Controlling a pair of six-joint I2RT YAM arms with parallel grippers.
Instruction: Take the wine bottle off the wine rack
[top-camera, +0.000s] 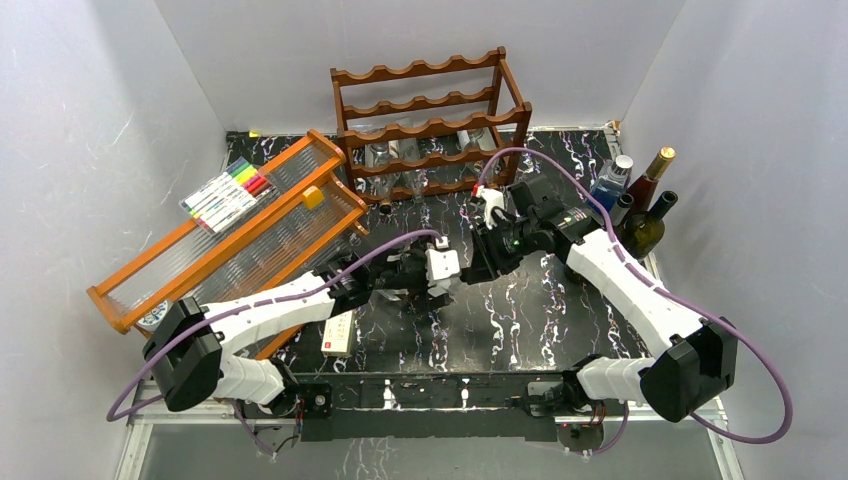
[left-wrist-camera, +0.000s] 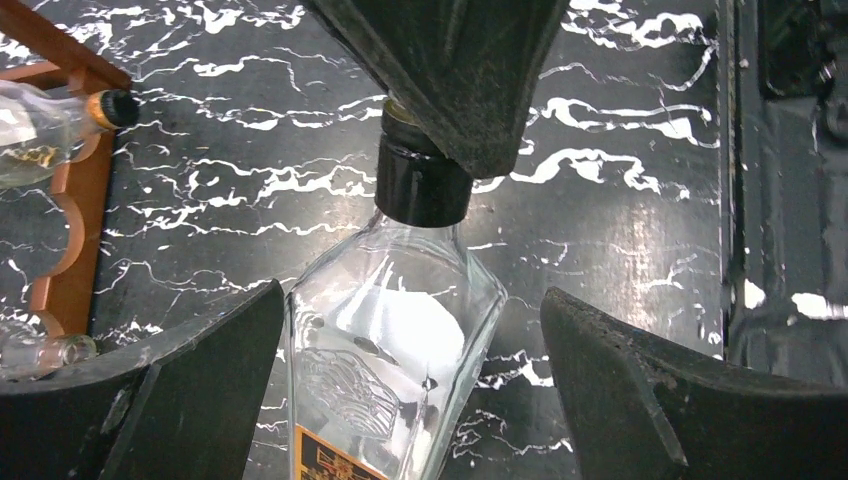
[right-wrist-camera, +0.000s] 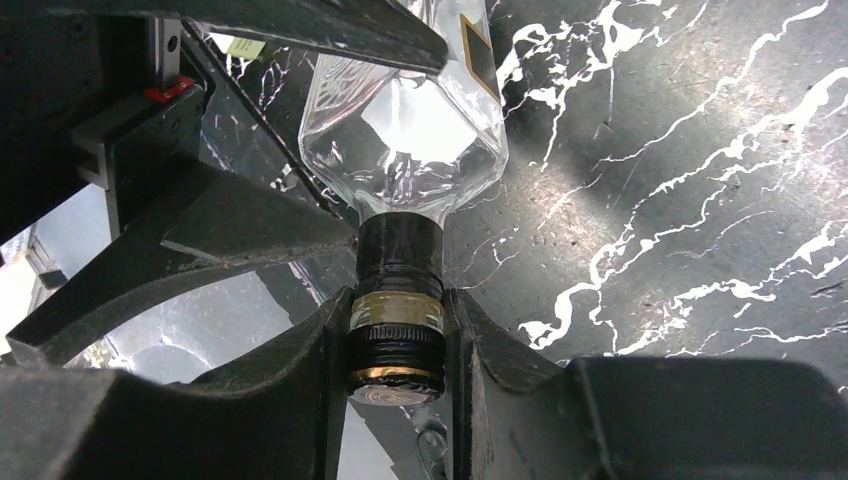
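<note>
The wine bottle (right-wrist-camera: 400, 140) is clear glass with a black, gold-banded cap (right-wrist-camera: 397, 330). My right gripper (right-wrist-camera: 398, 310) is shut on that cap and neck and holds the bottle over the black marbled table, in front of the wine rack (top-camera: 430, 125). In the left wrist view the bottle's body (left-wrist-camera: 390, 340) lies between the spread fingers of my left gripper (left-wrist-camera: 412, 300), which is open; the bottle leans close to the left finger (left-wrist-camera: 200, 370), with a clear gap to the right one. From above, both grippers meet mid-table, the left (top-camera: 445, 268) facing the right (top-camera: 490, 255).
Other clear bottles (top-camera: 385, 160) lie in the rack's lower tiers. An orange-framed tray (top-camera: 140, 300) with markers (top-camera: 228, 193) slants at the left. Several upright bottles (top-camera: 640, 205) stand at the right edge. A small white box (top-camera: 338, 335) lies near the left arm.
</note>
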